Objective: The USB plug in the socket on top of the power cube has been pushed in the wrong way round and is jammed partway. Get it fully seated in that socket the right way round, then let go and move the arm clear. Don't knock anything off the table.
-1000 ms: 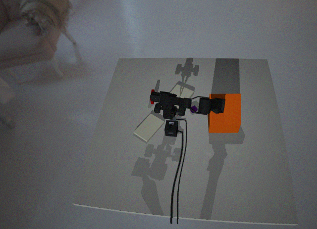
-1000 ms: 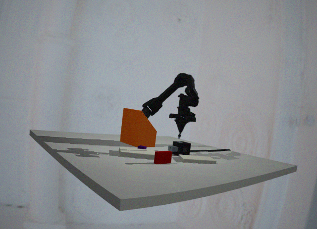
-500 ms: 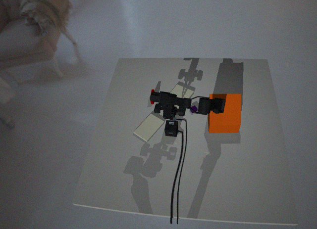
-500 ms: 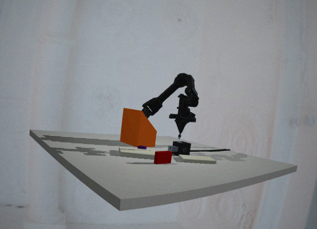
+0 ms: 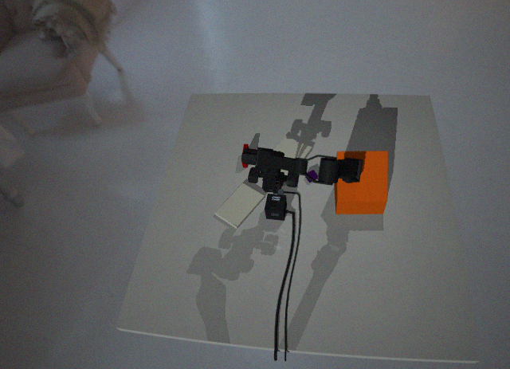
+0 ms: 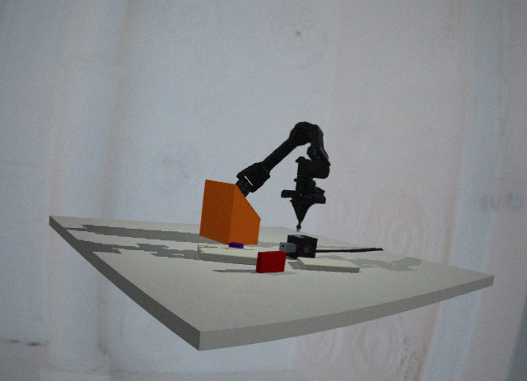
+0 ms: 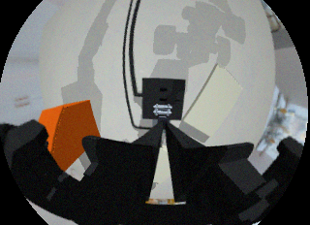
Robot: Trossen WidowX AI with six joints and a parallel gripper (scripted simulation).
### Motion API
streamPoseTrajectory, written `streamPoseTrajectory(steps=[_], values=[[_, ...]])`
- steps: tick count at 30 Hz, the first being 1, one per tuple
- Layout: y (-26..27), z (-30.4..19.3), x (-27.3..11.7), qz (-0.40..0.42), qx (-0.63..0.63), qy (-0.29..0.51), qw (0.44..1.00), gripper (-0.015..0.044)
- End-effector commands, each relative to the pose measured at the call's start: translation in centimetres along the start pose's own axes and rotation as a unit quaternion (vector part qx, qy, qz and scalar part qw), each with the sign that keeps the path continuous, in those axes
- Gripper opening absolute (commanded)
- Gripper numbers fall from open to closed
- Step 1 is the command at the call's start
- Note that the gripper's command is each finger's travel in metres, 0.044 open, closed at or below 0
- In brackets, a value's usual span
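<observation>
Black gripper (image 5: 278, 189) (image 6: 298, 226) (image 7: 163, 126) hangs empty above the power cube (image 5: 275, 210) (image 6: 307, 247) (image 7: 175, 89), inboard of the counter's (image 5: 370, 295) (image 6: 297, 300) (image 7: 58, 60) edges; align squarely before lowering.

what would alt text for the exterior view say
A black robot arm reaches over a pale table, its narrow jaws pointing down above a black power cube with a grey plug-like block at its side. An orange block with a sloping face stands to the left; a small red block is nearest the viewer.
</observation>
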State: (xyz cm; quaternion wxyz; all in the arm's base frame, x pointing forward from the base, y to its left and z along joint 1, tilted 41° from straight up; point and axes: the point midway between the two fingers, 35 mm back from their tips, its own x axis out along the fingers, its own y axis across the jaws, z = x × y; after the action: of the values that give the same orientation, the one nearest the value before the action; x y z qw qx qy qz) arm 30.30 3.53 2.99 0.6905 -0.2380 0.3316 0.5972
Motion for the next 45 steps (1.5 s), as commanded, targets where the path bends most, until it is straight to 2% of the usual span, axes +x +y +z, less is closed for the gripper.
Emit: streamPoseTrajectory(steps=[1,45], values=[[0.0,0.07,0.09,0.0,-0.003,-0.004,1.0,0.0],[0.02,0.28,0.62,0.0,-0.009,-0.019,1.0,0.0]])
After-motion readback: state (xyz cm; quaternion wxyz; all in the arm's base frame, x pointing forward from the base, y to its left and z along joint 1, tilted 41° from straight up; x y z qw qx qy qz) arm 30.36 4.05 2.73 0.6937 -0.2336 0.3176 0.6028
